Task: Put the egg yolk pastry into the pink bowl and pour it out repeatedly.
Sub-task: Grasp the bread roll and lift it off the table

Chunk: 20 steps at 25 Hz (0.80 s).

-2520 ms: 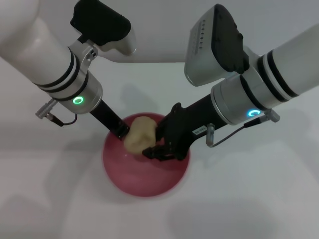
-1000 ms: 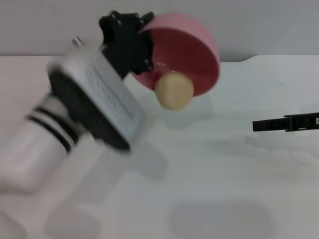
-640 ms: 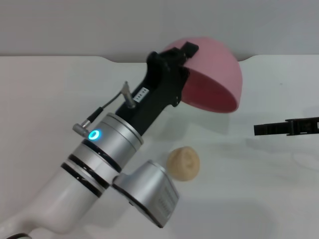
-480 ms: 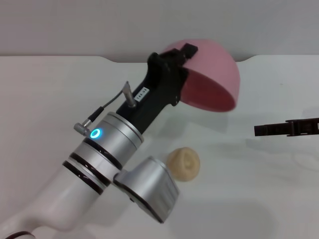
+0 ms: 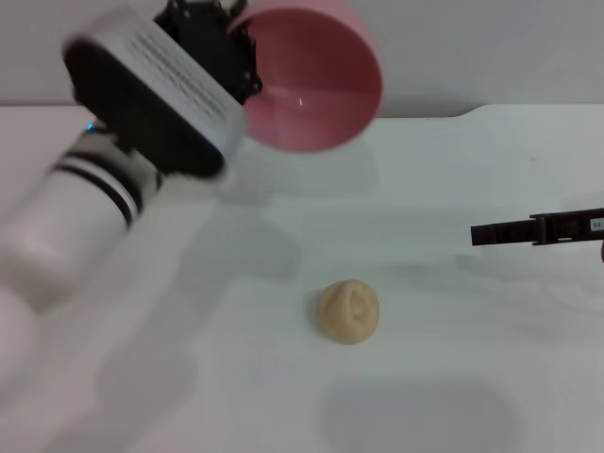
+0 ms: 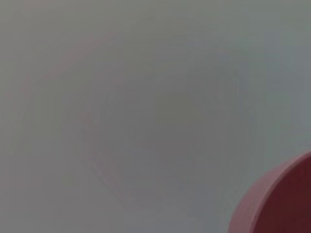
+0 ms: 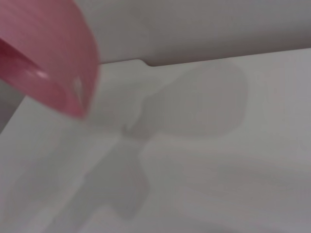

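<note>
Lower centre of the head view: 1 egg yolk pastry (image 5: 348, 310) lies on the white table (image 5: 453, 396), outside the bowl, so the pour-out appears done and the next cycle calls for putting it back in. Right edge, mid-height: the right gripper (image 5: 536, 229) shows as a thin dark bar above the table, well apart from the pastry; whether its fingers are apart or together cannot be told. Upper left: the left gripper (image 5: 209, 42) is clamped on the rim of the 1 pink bowl (image 5: 311, 80), held raised and tipped on its side, its empty mouth facing the camera.
</note>
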Available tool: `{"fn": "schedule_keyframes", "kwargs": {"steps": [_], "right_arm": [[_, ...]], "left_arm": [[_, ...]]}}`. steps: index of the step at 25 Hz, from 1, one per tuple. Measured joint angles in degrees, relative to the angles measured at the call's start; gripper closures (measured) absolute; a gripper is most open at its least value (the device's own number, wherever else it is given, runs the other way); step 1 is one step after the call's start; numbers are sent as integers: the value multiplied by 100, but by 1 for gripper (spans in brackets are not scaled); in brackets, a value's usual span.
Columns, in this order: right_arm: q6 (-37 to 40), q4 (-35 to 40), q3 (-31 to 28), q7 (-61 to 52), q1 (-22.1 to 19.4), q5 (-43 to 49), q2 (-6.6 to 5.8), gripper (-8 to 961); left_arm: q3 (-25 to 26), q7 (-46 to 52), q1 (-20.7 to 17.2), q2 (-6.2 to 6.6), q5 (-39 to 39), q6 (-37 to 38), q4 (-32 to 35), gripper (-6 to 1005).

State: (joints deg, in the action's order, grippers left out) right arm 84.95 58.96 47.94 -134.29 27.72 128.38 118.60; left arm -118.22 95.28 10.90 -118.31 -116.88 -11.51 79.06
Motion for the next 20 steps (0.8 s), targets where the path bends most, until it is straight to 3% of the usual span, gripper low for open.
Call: {"fn": "schedule_keyframes", "kwargs": {"steps": [4,9,13,17,20], "right_arm": [[-10,-113,4,12,126,-1,-13,493],[-14,-446,72,397,389,-24,-10,500],[-60,-819,278,710,688,-20,-9,505],[-304,-978,847,996,880,-24,10,510],[-618,-987,1506,1029,957,-32,20,514]], "left_arm": [[1457,593,268,11,830,2595,87,1001],[3378,2405,1087,69,589,5538,-558,1001],[4734,3576,1834,85,-568,7628,-961,1001],[5351,4643,2257,93,-2040,8875,-976,1001],[5547,5099,2289,79,-2761,9445,-729,1001]]}}
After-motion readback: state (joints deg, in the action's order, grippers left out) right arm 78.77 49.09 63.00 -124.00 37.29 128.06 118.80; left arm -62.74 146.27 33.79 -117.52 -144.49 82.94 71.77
